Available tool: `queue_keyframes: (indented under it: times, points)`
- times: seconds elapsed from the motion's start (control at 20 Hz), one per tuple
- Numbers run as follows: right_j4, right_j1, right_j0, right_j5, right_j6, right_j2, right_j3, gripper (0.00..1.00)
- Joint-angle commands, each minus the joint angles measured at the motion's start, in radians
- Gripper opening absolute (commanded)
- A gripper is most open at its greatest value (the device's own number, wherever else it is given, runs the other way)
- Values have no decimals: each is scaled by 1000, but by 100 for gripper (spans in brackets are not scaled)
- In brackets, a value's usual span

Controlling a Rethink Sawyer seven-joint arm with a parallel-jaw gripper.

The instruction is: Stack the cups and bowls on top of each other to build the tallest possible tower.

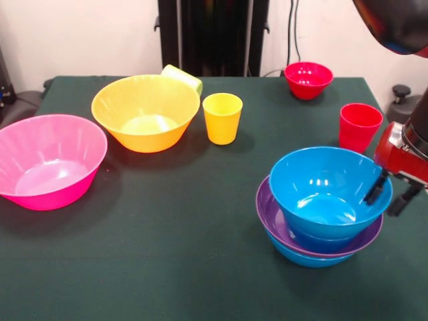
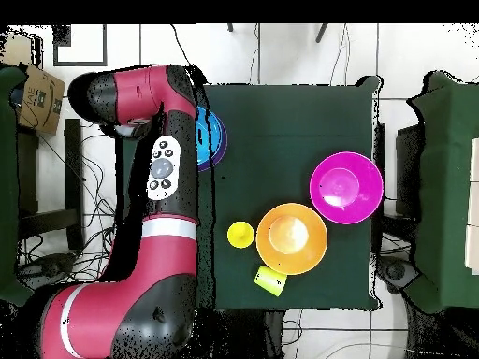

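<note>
At the front right stands the tower: a blue bowl nested in a purple bowl, which sits on another blue bowl. My gripper is open at the top bowl's right rim, one finger inside the rim and one outside. A red cup stands just behind the pile. The yellow cup is upright mid-table beside the orange bowl. A lime green cup lies on its side behind the orange bowl. The pink bowl sits far left and a small red bowl far right. In the overhead view the arm hides the gripper.
From overhead, the red arm covers the table's left edge and most of the stacked bowls. The pink bowl, orange bowl, yellow cup and green cup sit clear of the arm.
</note>
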Motion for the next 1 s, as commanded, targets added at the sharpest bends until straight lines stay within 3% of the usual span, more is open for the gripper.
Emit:
queue_keyframes:
  times: [0.05, 0.55, 1.0]
  points:
    - [-2, -4, -24, -77, 84, 76, 100, 100]
    - [-15, 4, -43, -89, 41, 75, 90, 100]
    - [-5, -126, -87, -69, -88, 102, 191, 100]
